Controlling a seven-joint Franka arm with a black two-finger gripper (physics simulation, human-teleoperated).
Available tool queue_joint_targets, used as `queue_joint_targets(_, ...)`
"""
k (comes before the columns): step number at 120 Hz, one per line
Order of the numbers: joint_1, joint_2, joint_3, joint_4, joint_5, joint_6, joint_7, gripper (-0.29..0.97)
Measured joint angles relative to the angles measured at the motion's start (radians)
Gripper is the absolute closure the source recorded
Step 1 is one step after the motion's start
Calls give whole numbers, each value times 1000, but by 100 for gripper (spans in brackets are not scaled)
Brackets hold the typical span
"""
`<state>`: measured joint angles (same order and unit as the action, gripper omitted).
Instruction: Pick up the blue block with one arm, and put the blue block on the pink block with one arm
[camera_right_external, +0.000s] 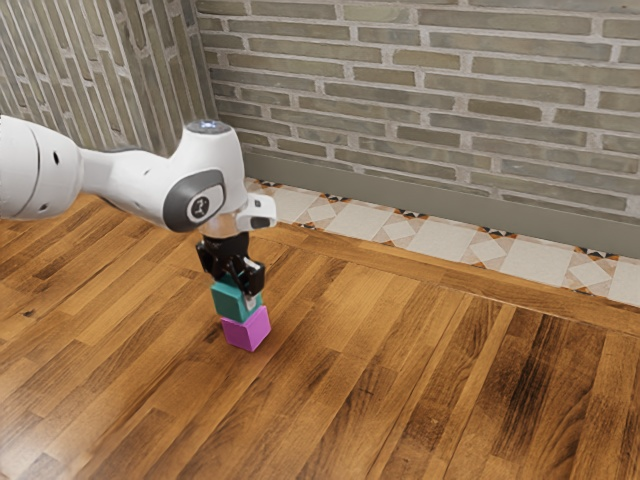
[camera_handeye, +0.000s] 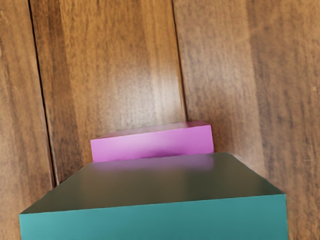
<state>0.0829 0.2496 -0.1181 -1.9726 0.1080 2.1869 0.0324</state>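
Note:
A teal-blue block (camera_right_external: 234, 299) rests on top of the pink block (camera_right_external: 247, 329), slightly offset toward the exterior view's left. My black gripper (camera_right_external: 238, 285) reaches down from above, its fingers touching the blue block from two sides. In the wrist view the blue block (camera_handeye: 160, 200) looms large just under my hand, and a strip of the pink block (camera_handeye: 152, 142) shows beyond it. The pink block stands on the wooden floor-like tabletop.
The wooden plank surface (camera_right_external: 420, 380) stretches wide around the stack. A brick wall (camera_right_external: 420, 90) and a tiled strip (camera_right_external: 450, 240) lie at the back. My white arm (camera_right_external: 120, 180) comes in from the exterior view's left.

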Motion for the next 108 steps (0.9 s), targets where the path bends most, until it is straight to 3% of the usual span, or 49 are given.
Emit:
queue_joint_targets(64, 1, 16, 0, 10, 2, 8, -5, 31)
queue_joint_targets(94, 3, 18, 0, 10, -7, 8, 2, 11)
queue_joint_targets(108, 5, -58, -1, 5, -7, 4, 5, 6)
